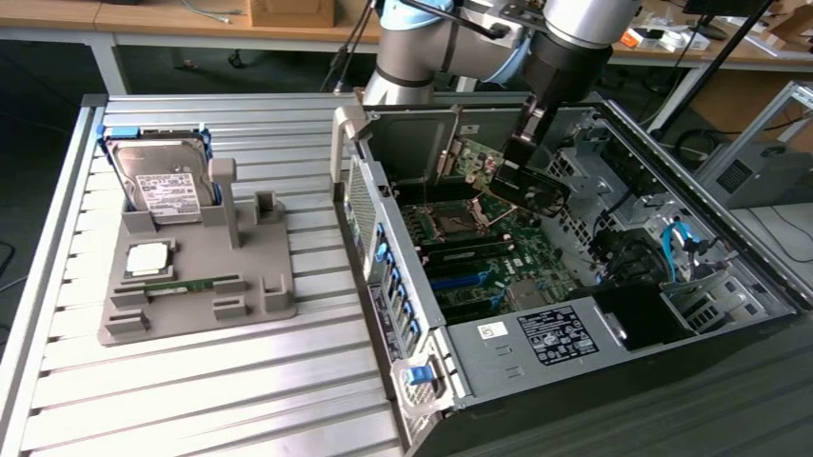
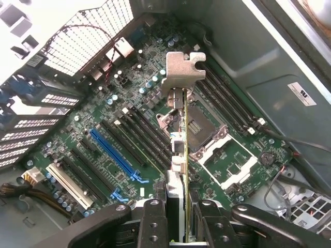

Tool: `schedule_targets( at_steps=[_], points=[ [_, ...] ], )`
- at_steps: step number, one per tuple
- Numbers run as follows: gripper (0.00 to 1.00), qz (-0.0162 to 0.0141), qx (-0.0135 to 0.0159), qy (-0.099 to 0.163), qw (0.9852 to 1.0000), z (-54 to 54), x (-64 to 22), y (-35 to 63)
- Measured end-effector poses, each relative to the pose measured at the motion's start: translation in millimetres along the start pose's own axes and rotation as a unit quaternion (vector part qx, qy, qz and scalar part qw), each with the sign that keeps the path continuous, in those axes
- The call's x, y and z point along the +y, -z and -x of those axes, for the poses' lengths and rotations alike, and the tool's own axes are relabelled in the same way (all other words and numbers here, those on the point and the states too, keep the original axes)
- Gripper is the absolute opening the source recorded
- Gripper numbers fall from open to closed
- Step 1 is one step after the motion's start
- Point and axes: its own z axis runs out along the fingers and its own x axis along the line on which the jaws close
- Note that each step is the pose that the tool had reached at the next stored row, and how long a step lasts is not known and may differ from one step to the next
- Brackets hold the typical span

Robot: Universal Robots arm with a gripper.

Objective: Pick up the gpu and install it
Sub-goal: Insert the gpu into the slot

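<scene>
End effector (image 2: 181, 227) clamps the gpu (image 2: 181, 150), held edge-on with its metal bracket leading, hanging over the motherboard (image 2: 77, 139) inside the open case (image 1: 711, 257). That probably lets the connector edge line up with a slot. Not seated yet.

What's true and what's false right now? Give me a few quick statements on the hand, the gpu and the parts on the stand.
1. The hand grips the gpu, seen edge-on in the wrist view. True.
2. The gpu sits in the blue slot. False: the blue slot is bare and the gpu is held apart from it.
3. The hard drive stands in the grey stand outside the case. True.
4. The case is closed. False: it lies open, with the motherboard showing.
5. The hand carries the memory stick. False: the memory stick lies on the stand.
</scene>
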Motion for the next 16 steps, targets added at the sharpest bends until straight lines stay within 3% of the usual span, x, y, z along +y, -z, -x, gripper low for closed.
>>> schedule_targets(
  at_steps=[16],
  points=[
    [0.27, 0.0005, 0.0005, 0.039, 0.9992, 0.0, 0.0, 0.0]
  ],
)
